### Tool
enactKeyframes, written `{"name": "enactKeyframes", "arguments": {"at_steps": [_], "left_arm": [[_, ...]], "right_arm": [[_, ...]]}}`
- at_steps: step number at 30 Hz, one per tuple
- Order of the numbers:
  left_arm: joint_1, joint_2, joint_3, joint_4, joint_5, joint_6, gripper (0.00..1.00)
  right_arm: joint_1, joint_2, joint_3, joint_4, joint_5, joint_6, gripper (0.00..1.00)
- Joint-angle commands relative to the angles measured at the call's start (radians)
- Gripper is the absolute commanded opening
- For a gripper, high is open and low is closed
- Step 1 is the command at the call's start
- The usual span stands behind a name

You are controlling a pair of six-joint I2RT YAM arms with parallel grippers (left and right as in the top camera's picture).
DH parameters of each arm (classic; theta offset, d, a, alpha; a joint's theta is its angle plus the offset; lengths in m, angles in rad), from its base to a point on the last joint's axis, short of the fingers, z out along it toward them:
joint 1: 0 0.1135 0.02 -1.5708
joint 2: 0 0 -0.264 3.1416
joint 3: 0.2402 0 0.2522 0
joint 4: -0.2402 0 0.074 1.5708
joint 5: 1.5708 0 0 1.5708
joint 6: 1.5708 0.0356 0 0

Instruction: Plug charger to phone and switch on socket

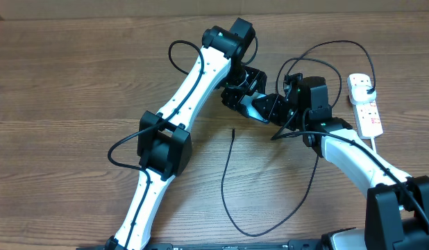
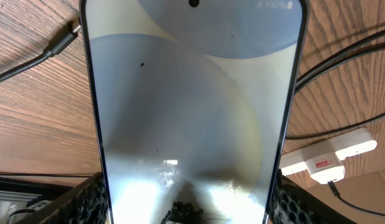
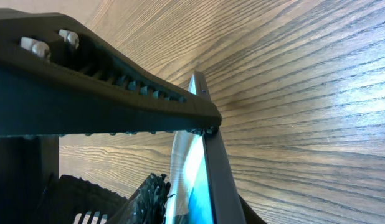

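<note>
Left wrist view: left gripper clamped across the phone at its near end, jaws spread to its width, screen toward camera. Beyond, the charger tip shows by the phone's far left corner, with the socket off right. Right wrist view: right gripper upper finger touches the phone's edge; cannot tell whether it grips.
</note>
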Motion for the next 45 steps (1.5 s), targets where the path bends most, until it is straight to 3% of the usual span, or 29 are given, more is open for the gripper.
{"name": "enactKeyframes", "arguments": {"at_steps": [1,33,45], "left_arm": [[-0.013,-0.001,0.032,-0.003,0.073,-0.014,0.04],[-0.014,-0.001,0.032,0.0,0.008,-0.036,0.04],[-0.013,-0.001,0.032,0.001,-0.003,-0.032,0.04]], "right_arm": [[0.006,0.0,0.019,0.006,0.016,0.004,0.25],[0.006,0.0,0.019,0.006,0.026,0.029,0.1],[0.006,0.0,0.019,0.006,0.026,0.029,0.1]]}}
